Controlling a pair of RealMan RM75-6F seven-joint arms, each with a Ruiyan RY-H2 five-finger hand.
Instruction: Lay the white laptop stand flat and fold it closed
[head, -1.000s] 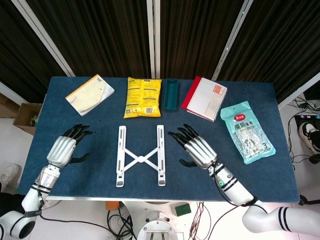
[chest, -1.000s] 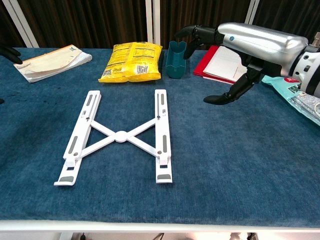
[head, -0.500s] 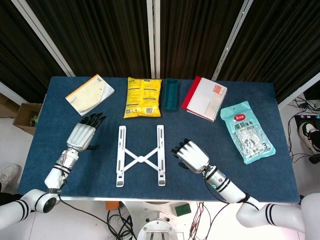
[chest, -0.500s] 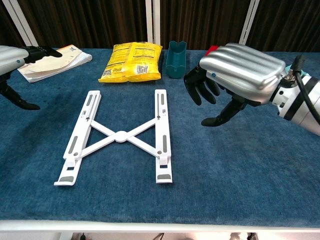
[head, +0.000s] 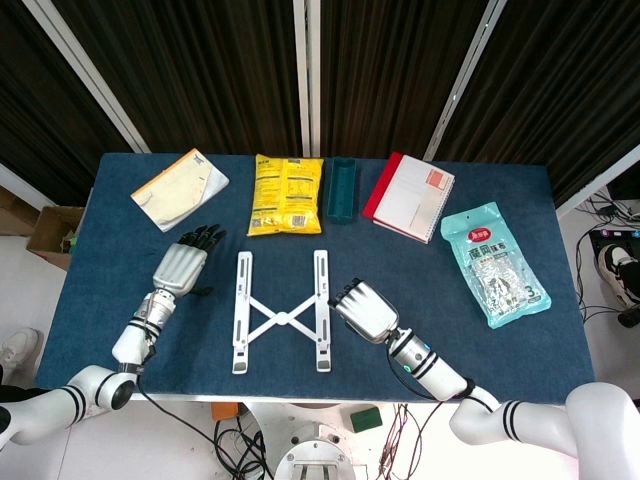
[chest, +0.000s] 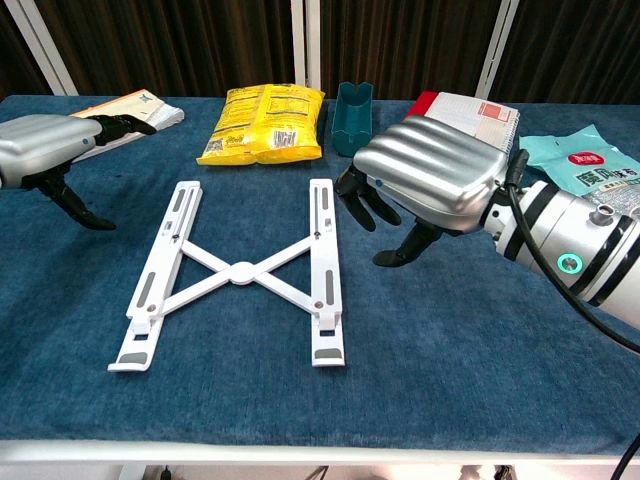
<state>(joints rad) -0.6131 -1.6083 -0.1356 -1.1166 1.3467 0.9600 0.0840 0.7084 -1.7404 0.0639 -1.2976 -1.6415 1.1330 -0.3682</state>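
The white laptop stand (head: 280, 319) (chest: 240, 271) lies flat on the blue table, spread wide in an X between its two long rails. My left hand (head: 182, 267) (chest: 45, 148) hovers just left of the left rail, fingers apart and holding nothing. My right hand (head: 362, 308) (chest: 425, 180) hangs just right of the right rail, fingers pointing down beside it, holding nothing. Neither hand touches the stand.
Along the back edge lie a tan booklet (head: 179, 188), a yellow snack bag (head: 287, 194), a teal container (head: 342, 188) and a red-edged notebook (head: 410, 196). A light green packet (head: 494, 262) sits at the right. The blue table (head: 560, 340) ends close in front of the stand.
Both hands have moved inward towards the stand: the left one rightwards and farther back, the right one leftwards to beside the right rail. The stand has not moved.
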